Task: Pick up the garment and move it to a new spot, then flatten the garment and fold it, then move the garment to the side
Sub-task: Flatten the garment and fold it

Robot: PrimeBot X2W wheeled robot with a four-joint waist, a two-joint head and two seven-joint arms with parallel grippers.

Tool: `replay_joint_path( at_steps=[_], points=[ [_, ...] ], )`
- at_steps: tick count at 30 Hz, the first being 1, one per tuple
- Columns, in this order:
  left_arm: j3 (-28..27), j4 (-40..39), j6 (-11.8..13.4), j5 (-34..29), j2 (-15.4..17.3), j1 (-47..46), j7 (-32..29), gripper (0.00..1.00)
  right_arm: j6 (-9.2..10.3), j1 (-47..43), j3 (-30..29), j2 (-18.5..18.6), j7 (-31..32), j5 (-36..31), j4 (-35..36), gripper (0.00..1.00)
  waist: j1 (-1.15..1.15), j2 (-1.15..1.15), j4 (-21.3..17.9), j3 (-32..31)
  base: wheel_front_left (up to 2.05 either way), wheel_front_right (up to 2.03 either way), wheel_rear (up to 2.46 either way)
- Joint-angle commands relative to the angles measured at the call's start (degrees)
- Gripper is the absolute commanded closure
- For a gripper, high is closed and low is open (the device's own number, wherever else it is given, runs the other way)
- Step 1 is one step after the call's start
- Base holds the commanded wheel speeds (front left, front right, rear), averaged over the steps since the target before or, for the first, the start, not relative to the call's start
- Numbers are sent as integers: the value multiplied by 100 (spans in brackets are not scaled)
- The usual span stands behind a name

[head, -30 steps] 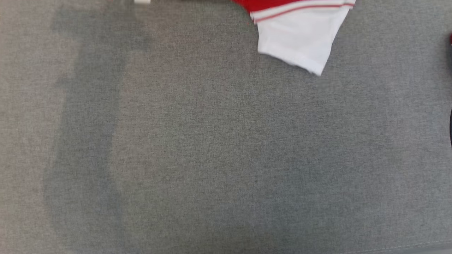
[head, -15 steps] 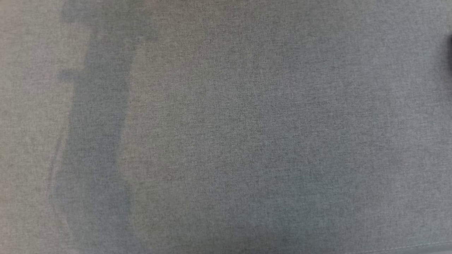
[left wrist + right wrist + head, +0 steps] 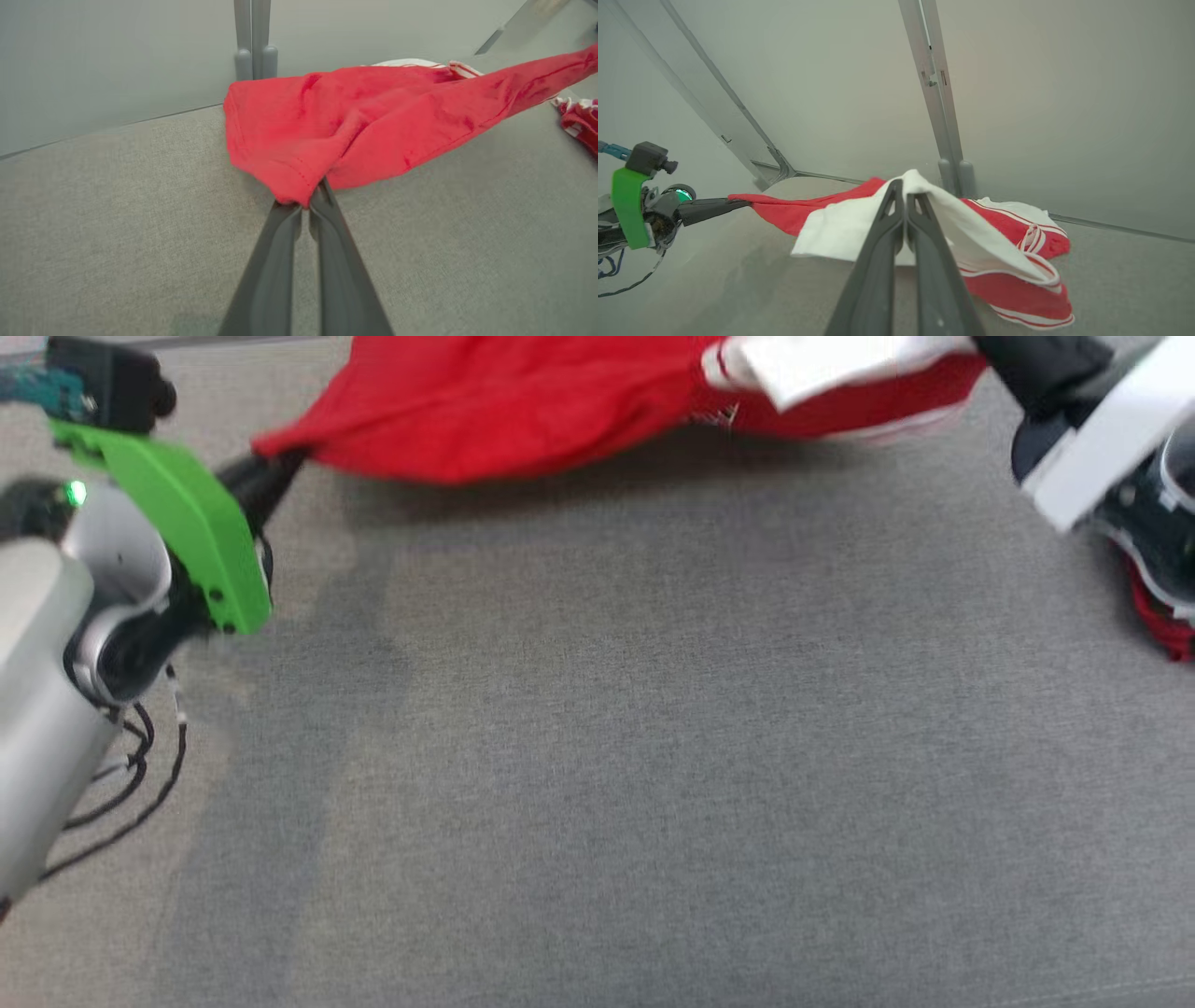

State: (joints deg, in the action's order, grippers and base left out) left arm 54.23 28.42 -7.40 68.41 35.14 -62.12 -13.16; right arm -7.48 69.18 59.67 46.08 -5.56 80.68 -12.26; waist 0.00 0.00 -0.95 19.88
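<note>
The counter (image 3: 653, 756) is covered with a grey woven cloth, a little mottled, and soft darker shadows (image 3: 261, 784) lie in broad bands over its left part in the head view. Behind the counter stands a plain pale grey wall (image 3: 117, 60), matte and evenly lit, with no hard highlights on it. A straight metal post (image 3: 252, 37) rises upright where the counter meets the wall, and in the right wrist view a second metal bar (image 3: 714, 107) runs at a slant down to the corner.

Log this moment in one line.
left gripper: shut on garment, red edge | right gripper: shut on white part | garment: strung between them over grey surface
</note>
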Motion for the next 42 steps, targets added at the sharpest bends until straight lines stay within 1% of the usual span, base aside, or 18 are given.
replay_joint_path(
  at_steps=[1, 4, 6, 10, 14, 16, 18, 20, 24, 26, 28, 31, 33, 37, 42],
  points=[
    [72, -119, -12, 185, 168, 329, -144, 100, -3, -324, 113, 123, 110, 196, 137, 100, 0, 0, -146, -546, 0, 0, 0],
    [217, -432, -12, 480, 392, 918, -400, 100, -3, -854, 432, 368, 392, 437, 382, 100, 0, 0, -222, -857, 0, 0, 0],
    [312, -713, 61, 583, 547, 1274, -514, 100, -3, -1208, 639, 500, 583, 622, 512, 100, 0, 0, -256, -1041, 0, 0, 0],
    [438, -1326, 317, 779, 862, 1953, -520, 100, -3, -1808, 944, 688, 846, 960, 800, 100, 0, 0, -308, -1340, 0, 0, 0],
    [583, -2033, 622, 953, 1154, 2504, -642, 100, -3, -2368, 1132, 1018, 1117, 1236, 1146, 100, 0, 0, -327, -1502, 0, 0, 0],
    [654, -2428, 793, 1057, 1361, 2759, -753, 100, -4, -2625, 1206, 1244, 1274, 1281, 1410, 100, 0, 0, -320, -1553, 0, 0, 0],
    [697, -2801, 911, 1207, 1530, 2973, -825, 100, -4, -2818, 1254, 1476, 1411, 1292, 1711, 100, 0, 0, -322, -1586, 0, 0, 0],
    [734, -3142, 996, 1390, 1738, 3211, -911, 100, -3, -2970, 1286, 1791, 1569, 1256, 1968, 100, 0, 0, -344, -1620, 0, 0, 0],
    [849, -3747, 1135, 1747, 2198, 3555, -1237, 100, -3, -3179, 1317, 2339, 1841, 1455, 2467, 100, 0, 0, -356, -1660, 0, 0, 0],
    [890, -4011, 1189, 1936, 2403, 3621, -1457, 100, -3, -3174, 1314, 2582, 1897, 1590, 2678, 100, 0, 0, -350, -1652, 0, 0, 0],
    [876, -4205, 1236, 2094, 2537, 3553, -1699, 100, -3, -3050, 1287, 2736, 1983, 1734, 2833, 100, 0, 0, -335, -1607, 0, 0, 0],
    [806, -4225, 1249, 2274, 2608, 3273, -2089, 100, -3, -2813, 1231, 2770, 2212, 1895, 2890, 100, 0, 0, -313, -1466, 0, 0, 0],
    [780, -4110, 1261, 2348, 2524, 3040, -2431, 100, -3, -2625, 1202, 2692, 2406, 1992, 2848, 100, 0, 0, -268, -1317, 0, 0, 0],
    [696, -3670, 1239, 2520, 2225, 2481, -3060, 100, -3, -2167, 1137, 2477, 2824, 2157, 2506, 100, 0, 0, -215, -1040, 0, 0, 0],
    [620, -3030, 1274, 2609, 1821, 1857, -3642, 100, -4, -1625, 1128, 2136, 3207, 2444, 1725, 100, 0, 0, -160, -723, 0, 0, 0]
  ],
)
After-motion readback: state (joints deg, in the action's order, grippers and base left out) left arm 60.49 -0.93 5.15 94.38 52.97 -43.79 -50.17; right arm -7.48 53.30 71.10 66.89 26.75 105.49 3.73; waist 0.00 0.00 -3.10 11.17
